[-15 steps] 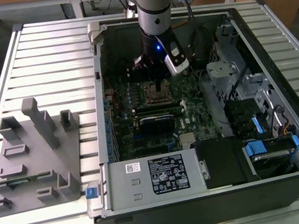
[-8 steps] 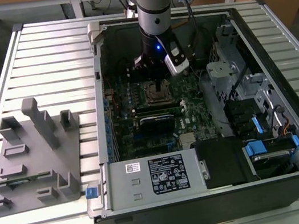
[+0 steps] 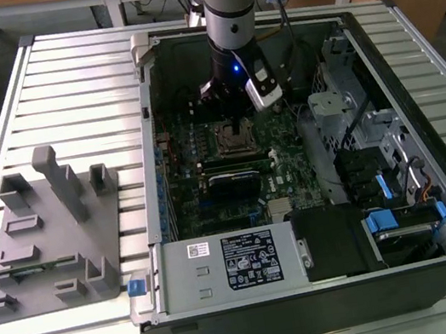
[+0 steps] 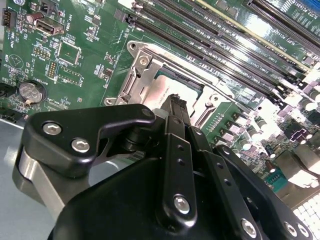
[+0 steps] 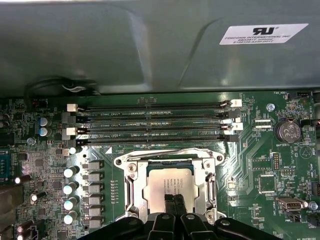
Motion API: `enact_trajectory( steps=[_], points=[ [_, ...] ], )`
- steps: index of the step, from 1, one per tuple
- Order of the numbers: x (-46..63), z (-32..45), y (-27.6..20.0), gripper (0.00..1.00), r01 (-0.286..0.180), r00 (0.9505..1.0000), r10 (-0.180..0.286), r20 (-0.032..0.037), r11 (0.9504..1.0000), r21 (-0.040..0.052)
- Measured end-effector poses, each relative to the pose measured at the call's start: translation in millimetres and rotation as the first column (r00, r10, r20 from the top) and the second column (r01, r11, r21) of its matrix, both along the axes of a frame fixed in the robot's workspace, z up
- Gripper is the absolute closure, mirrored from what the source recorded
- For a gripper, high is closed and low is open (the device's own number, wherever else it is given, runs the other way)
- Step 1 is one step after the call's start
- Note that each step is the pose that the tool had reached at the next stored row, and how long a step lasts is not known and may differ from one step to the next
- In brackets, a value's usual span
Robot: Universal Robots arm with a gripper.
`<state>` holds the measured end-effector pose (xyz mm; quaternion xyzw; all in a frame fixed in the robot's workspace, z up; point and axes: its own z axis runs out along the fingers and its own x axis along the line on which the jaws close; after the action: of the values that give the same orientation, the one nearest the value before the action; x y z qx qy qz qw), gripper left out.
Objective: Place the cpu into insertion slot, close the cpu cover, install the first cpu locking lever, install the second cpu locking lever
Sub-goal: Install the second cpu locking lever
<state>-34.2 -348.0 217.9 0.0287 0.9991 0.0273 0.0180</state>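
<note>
We saw one open computer case point(image 3: 437, 207) and one green motherboard point(image 5: 260, 165) beneath our single gripper point(image 5: 174, 204). Its fingers were pressed together, tips on the one cpu point(image 5: 167, 185), which lay flat in the insertion slot point(image 5: 131, 192) directly below them, with four memory slots point(image 5: 150, 122) just beyond.

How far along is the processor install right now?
Done: the cpu sits in the insertion slot, and the cpu cover frame looks lowered around it. In hand: the tool has its fingertips together on the chip's face, holding nothing. Left: I cannot tell whether either locking lever is latched.
</note>
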Motion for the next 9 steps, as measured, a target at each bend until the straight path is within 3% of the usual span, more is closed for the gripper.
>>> enact_trajectory(
  steps=[9],
  points=[
    [0.0, 0.9, 0.0, 0.9, 0.0, 1.0, 0.0, -0.0001, 1.0, -0.0002]
  ],
)
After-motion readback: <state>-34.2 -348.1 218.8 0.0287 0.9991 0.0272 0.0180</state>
